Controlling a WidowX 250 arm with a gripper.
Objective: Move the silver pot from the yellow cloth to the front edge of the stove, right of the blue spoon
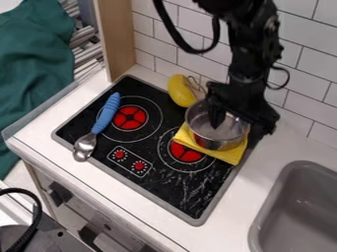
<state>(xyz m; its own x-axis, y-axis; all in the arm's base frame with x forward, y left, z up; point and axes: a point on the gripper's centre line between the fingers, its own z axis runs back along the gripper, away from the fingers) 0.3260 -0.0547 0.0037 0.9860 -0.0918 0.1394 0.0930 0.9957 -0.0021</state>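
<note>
From my camera, the gripper (pixel 233 120) hangs over the far side of the round metal pot (pixel 222 143), whose bowl lies toward its seven o'clock; I can't tell whether the jaws are clenched or released. The shiny, smooth-walled pot sits on a flat yellow cloth (pixel 229 155) at the glossy black stovetop's (pixel 166 184) two o'clock, a plump yellow toy (pixel 180 91) at its eleven.
</note>
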